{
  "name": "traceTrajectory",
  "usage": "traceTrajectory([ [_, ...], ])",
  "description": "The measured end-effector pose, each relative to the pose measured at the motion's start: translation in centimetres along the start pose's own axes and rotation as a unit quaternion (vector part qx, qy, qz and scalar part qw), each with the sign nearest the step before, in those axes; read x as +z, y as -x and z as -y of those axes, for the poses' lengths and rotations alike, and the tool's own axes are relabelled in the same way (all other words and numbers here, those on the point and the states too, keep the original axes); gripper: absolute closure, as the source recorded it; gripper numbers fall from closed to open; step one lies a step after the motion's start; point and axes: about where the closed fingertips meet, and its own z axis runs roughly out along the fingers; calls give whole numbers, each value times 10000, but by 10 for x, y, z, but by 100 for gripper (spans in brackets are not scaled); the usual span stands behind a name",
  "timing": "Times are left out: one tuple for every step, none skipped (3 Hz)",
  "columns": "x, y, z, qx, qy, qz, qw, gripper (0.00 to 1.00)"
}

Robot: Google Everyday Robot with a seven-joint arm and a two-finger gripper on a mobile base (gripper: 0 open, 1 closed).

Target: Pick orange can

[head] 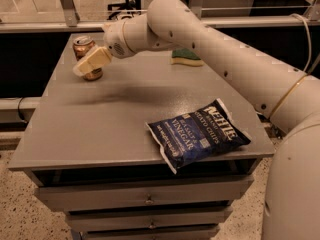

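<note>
The orange can [82, 45] stands upright near the far left corner of the grey table [100, 119]. It is copper-orange with a silver top. My gripper [90, 62] has reached in from the right and sits right at the can, covering its middle in the camera view. The can's top and base show above and below the gripper. The can stands on the table. My white arm [210, 44] stretches across the back of the table from the right.
A dark blue chips bag [197, 132] lies at the front right of the table. A green and yellow sponge [186, 57] lies at the back, behind my arm. Drawers [145, 199] sit under the tabletop. A metal rail runs behind the table.
</note>
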Motion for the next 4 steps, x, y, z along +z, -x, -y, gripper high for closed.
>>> traceTrajectory([
  [30, -2, 8, 152, 77, 318, 9994, 0],
  [45, -8, 6, 247, 153, 415, 9987, 0],
  [59, -20, 5, 344, 219, 490, 9980, 21],
  [61, -31, 5, 406, 218, 514, 9976, 45],
])
